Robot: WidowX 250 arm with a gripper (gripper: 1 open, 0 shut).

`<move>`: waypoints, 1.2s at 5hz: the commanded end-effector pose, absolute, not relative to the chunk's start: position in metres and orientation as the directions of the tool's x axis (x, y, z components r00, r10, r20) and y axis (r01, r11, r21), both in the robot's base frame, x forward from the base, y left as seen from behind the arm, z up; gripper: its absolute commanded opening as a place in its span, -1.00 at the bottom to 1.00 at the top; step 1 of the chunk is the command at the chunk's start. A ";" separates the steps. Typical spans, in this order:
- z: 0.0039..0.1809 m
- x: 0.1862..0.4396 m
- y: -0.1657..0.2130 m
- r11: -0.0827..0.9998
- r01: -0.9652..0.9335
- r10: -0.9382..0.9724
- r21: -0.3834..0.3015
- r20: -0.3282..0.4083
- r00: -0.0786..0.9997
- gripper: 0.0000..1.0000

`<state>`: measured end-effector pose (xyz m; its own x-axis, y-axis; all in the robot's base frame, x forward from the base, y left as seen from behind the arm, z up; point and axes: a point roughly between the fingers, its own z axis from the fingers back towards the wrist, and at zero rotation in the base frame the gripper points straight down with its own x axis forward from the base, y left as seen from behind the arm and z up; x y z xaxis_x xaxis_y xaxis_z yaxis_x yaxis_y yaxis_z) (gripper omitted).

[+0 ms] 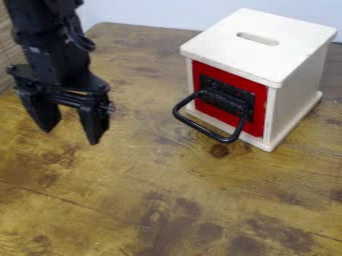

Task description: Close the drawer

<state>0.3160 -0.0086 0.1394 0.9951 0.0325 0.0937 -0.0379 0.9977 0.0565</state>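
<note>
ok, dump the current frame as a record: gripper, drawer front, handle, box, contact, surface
gripper: black, fingers apart and pointing down, nothing between them
drawer front: red square panel, looks about flush with the box opening; exact gap can't be told
handle: black wire loop, sticking out from a black bracket
box: cream cube, upright, slot in its top
contact: none; bare wood between gripper and handle
surface: brown wooden tabletop

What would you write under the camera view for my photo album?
A black gripper hovers open beside a cream wooden box with a red front.
</note>
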 end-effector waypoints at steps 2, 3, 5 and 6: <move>0.153 0.325 0.000 0.997 -0.046 0.036 0.060 0.148 0.988 1.00; 0.153 0.324 0.008 0.997 -0.057 0.049 0.060 0.139 0.989 1.00; 0.151 0.334 0.033 0.997 -0.043 0.034 0.058 0.148 0.988 1.00; 0.154 0.339 0.041 0.998 0.003 -0.013 0.065 0.154 0.988 1.00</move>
